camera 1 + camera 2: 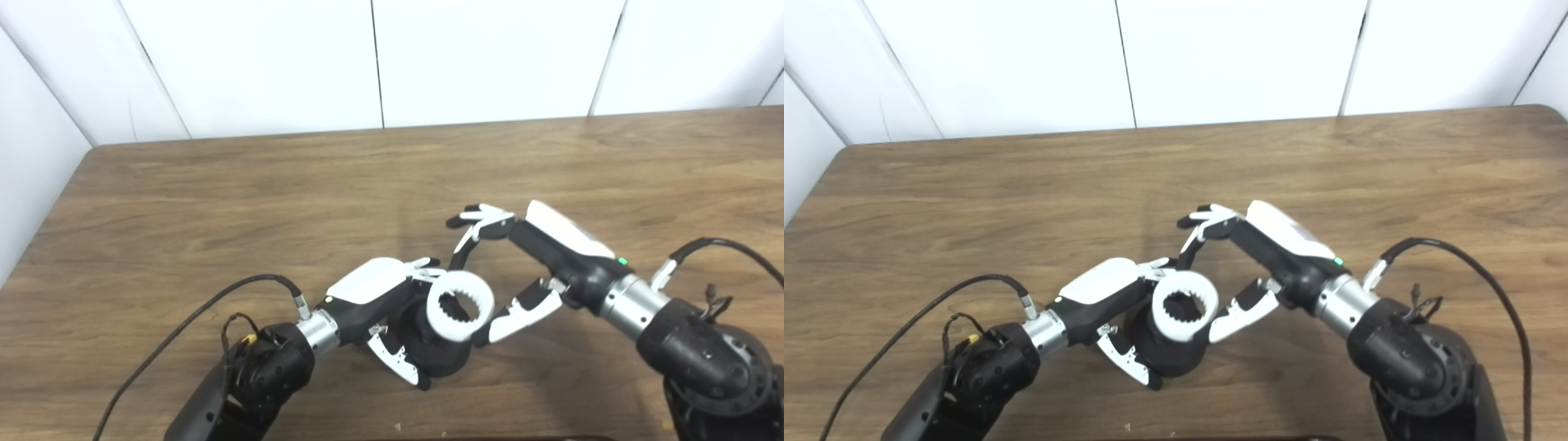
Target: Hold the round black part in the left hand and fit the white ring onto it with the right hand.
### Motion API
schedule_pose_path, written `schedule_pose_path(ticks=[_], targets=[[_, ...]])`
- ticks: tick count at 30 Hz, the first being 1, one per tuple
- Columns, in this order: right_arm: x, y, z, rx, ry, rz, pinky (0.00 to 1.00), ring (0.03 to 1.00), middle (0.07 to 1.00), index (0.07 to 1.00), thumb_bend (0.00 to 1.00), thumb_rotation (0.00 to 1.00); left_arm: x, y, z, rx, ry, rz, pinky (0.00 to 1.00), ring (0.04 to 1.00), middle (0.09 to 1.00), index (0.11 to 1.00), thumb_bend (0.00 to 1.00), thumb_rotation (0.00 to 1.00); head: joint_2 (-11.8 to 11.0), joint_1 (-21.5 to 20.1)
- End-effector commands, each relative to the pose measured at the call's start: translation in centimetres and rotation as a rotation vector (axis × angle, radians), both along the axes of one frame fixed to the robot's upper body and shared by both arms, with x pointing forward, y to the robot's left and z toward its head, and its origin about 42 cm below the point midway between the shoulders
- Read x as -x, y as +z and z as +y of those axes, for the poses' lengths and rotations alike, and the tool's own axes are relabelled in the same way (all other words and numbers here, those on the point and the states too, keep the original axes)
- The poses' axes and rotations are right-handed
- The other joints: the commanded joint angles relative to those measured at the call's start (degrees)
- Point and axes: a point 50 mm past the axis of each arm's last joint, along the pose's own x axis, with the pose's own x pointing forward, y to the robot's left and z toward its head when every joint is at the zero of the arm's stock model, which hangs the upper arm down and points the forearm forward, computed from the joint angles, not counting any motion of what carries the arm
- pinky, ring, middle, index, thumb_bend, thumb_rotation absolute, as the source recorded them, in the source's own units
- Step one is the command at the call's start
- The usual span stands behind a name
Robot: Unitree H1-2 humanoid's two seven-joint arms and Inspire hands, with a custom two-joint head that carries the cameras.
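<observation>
The white ring [460, 305], toothed on its inner edge, is held above the round black part [436, 349] in the lower centre of the frame. The left hand [383, 306] enters from the lower left and is closed around the black part, thumb below. The right hand [520, 257] reaches from the lower right, fingers spread; its thumb touches the ring's right edge. The left hand is low over the wooden desk [245, 202], the right hand higher.

A round black plastic part [438, 352] is held low over the near middle of the wooden table [245, 202] by the left hand [383, 300]. A white toothed ring [460, 305] is held over it, with the right hand [527, 257] just right of it, its fingers spread around the ring.
</observation>
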Motion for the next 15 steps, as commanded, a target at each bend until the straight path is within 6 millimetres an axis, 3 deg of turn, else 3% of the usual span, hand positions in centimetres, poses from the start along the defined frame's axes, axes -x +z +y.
schedule_pose_path(ticks=[1, 15], targets=[[-0.1, 1.1, 0.2, -0.02, 0.0, -0.062, 0.86, 0.945, 0.858, 0.487, 0.53, 0.15, -0.2, 0.3, 0.5, -0.047, -0.001, 0.006, 0.94, 0.988, 0.91, 0.652, 0.86, 0.19, 0.07, 0.05], [-0.4, -0.1, 0.4, -0.02, -0.006, -0.042, 0.82, 0.949, 0.866, 0.488, 0.53, 0.15, -0.1, 0.4, 0.5, -0.051, -0.003, 0.007, 0.95, 0.993, 0.913, 0.647, 0.86, 0.2, 0.41, 0.38]])
